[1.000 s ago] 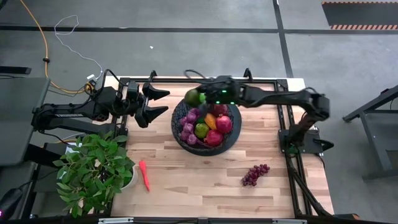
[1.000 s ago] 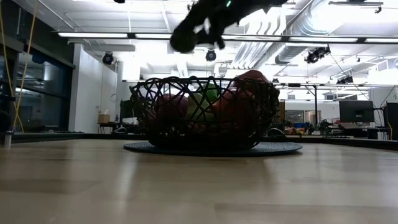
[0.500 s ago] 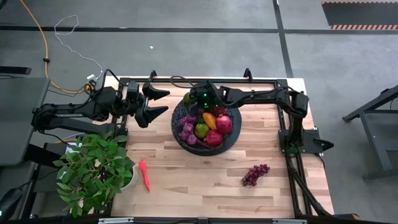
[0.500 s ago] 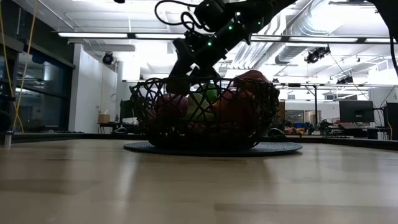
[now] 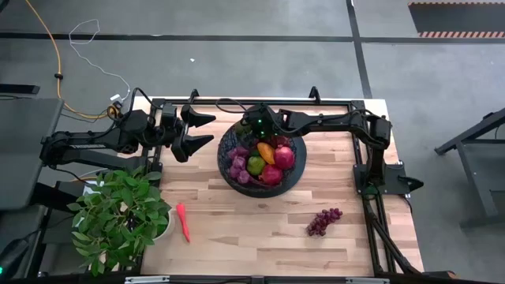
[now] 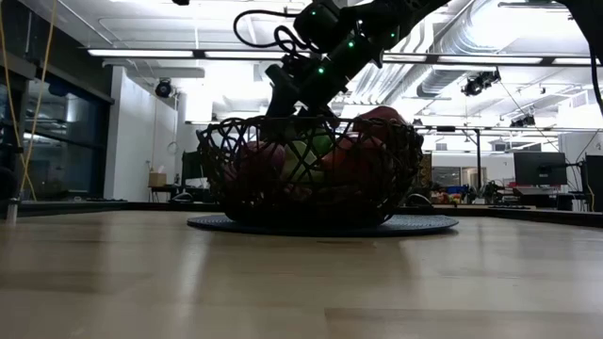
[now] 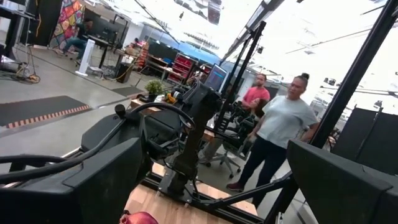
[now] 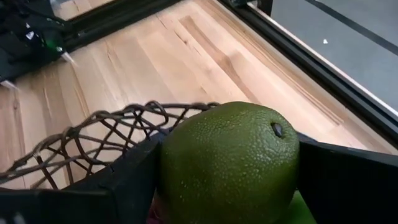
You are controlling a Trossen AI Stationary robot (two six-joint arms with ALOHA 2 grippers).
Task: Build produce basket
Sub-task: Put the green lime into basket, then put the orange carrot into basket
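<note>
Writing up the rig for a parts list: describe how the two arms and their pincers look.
Both arms are dark, jointed links. The left pincer ends in two pointed black fingers. The right arm carries small green lights near its wrist and a looping black cable; its pincer has broad black fingers.

Light, matt wood planking with visible grain on the table, framed by black metal rails. Open black woven mesh, matt, for the basket; dimpled, rough green rind with a slight sheen on the round fruit between the matt black fingers of the right gripper. Smooth, glossy skins on the red fruit and the red-orange pepper.
</note>
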